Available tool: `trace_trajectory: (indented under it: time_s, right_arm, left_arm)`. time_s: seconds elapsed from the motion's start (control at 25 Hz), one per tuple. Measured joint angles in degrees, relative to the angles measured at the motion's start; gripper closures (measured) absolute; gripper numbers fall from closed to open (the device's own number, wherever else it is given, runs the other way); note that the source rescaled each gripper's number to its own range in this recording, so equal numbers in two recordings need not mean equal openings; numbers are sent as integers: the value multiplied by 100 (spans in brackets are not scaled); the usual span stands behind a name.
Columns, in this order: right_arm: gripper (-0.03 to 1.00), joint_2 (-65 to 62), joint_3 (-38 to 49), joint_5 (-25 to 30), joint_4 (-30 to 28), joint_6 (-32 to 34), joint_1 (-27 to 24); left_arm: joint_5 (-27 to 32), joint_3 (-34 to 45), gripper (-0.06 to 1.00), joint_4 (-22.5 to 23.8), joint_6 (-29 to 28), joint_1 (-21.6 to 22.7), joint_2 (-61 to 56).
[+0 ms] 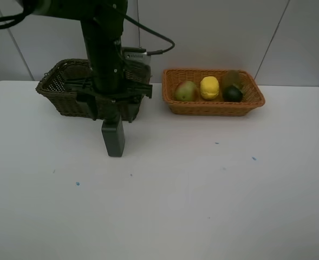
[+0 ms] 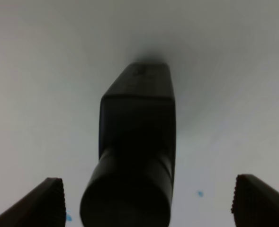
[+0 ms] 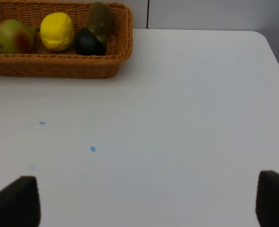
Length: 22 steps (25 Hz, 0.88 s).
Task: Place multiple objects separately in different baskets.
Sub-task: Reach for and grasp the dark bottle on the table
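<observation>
From the high exterior camera, a white desk (image 1: 202, 206) carries two wicker baskets at its far side. The dark brown basket (image 1: 59, 92) sits on the left, partly hidden by the black left arm that reaches down in front of it. The orange-tan basket (image 1: 213, 105) sits to its right and holds four fruits in a row: a red-green apple (image 1: 186, 91), a yellow lemon (image 1: 209, 88), a dark mangosteen (image 1: 233, 94) and, behind it, a brown kiwi (image 1: 232, 78). A dark green bottle (image 1: 114, 138) stands on the desk just in front of the dark basket, directly below the left arm.

The left wrist camera looks down along the dark green bottle (image 2: 134, 156), cap end nearest the lens. The left pincer (image 2: 148, 201) is spread wide, its two fingertips either side of the bottle and clear of it, so nothing is grasped.

The right wrist camera shows the right pincer (image 3: 146, 201) released too, fingers far apart above bare desk. The orange-tan basket (image 3: 58, 66) lies well beyond it, with apple (image 3: 12, 37), lemon (image 3: 57, 31), mangosteen (image 3: 88, 43) and kiwi (image 3: 100, 19) inside.
</observation>
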Motion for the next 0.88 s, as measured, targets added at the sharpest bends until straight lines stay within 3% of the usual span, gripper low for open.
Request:
trace_trajectory:
  time_s: [0.52, 0.88]
  right_arm:
    - [-2, 0, 0, 0, 0, 0, 0]
    - [-2, 0, 0, 0, 0, 0, 0]
  left_arm:
    - [-146, 6, 2, 35, -5, 0, 443]
    - [-381, 410, 2, 54, -5, 61, 477]
